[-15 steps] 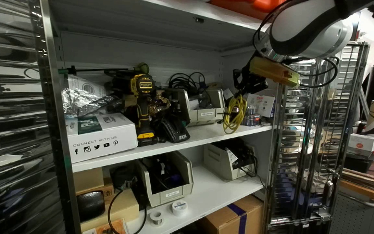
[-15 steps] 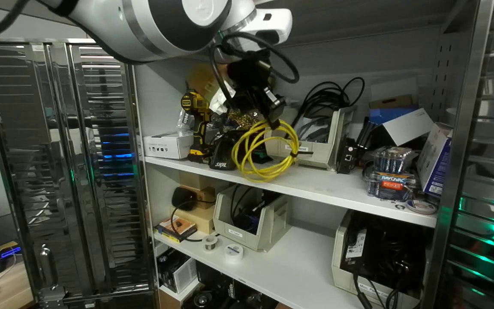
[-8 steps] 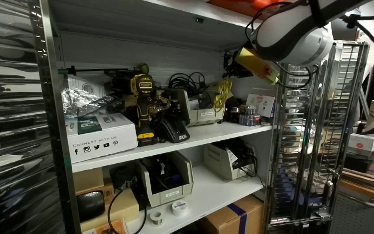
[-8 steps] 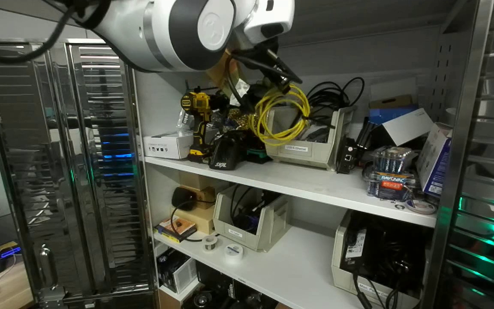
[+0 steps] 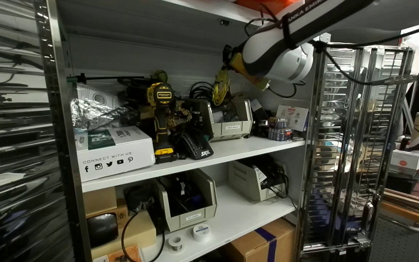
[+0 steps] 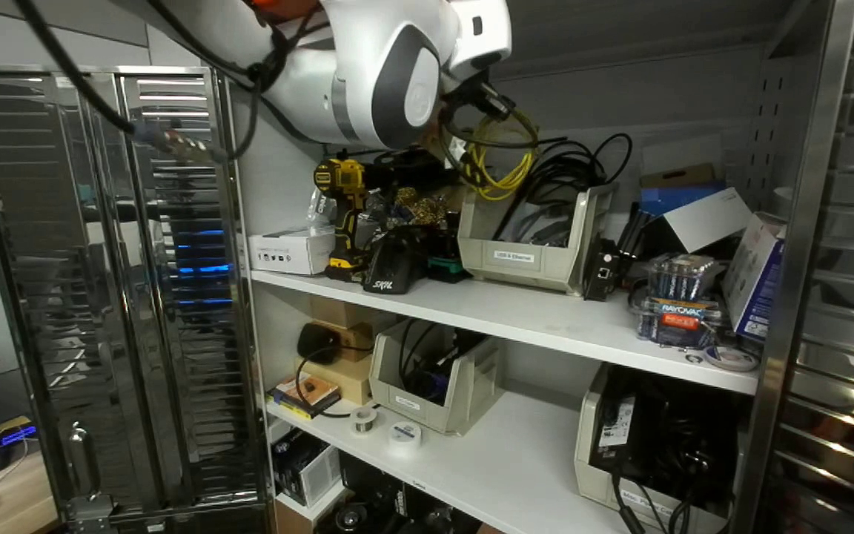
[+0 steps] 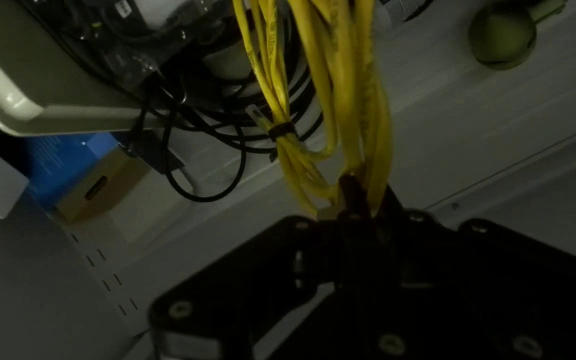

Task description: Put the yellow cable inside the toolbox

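The yellow cable (image 5: 220,87) is a coiled bundle hanging from my gripper (image 5: 227,65). In the wrist view the gripper (image 7: 370,195) is shut on the strands of the cable (image 7: 348,90), and a black tie binds part of them. The toolbox (image 5: 232,130) is a pale grey open-topped bin with a front label on the upper shelf; it also shows in an exterior view (image 6: 512,273) and at left in the wrist view (image 7: 83,120). Black cables and clear bags fill it. The cable hangs above it, near its back; I cannot tell whether it is fully over the opening.
A yellow-black drill (image 5: 162,96) and a white labelled carton (image 5: 115,156) stand beside the bin on the upper shelf. Battery packs (image 6: 673,311) stand on its other side. Grey bins (image 6: 416,408) stand on the lower shelf. A shelf board (image 5: 180,22) is overhead.
My gripper has carried the cable up and deeper into the shelf, from in front of the upper shelf's bins to above the toolbox. The arm followed. The cable stays held.
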Robot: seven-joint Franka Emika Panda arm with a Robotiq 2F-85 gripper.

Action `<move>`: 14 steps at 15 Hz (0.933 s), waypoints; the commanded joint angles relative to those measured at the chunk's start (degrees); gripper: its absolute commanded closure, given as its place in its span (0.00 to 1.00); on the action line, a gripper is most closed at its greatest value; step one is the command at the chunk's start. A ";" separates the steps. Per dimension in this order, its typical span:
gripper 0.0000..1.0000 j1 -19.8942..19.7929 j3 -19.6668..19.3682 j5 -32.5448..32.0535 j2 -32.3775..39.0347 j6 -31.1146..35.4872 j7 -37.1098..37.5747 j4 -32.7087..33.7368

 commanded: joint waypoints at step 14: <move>0.58 -11.12 11.46 1.80 25.07 -21.13 -13.12 33.31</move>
